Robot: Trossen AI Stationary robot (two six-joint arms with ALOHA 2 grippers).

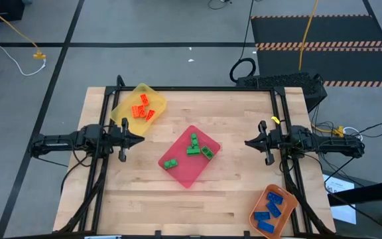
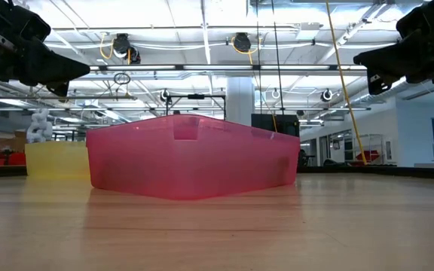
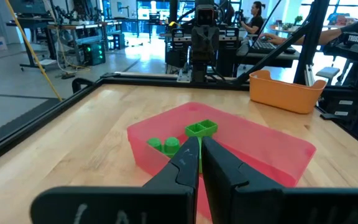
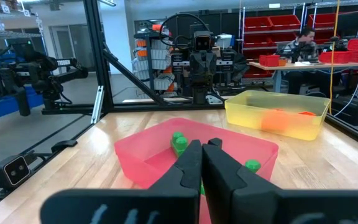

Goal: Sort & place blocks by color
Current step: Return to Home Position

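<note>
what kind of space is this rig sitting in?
Likely a robotics lab in an industrial hall: red storage racks and a seated person in the background, a hazard-striped floor mat, and a high ceiling with exposed lights.

Overhead, level, wrists; shared pink tray

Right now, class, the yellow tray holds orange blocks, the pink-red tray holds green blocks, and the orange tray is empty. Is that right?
No. The orange tray is not empty: the high view shows blue blocks in it. The yellow tray does hold orange blocks and the pink-red tray green blocks.
</note>
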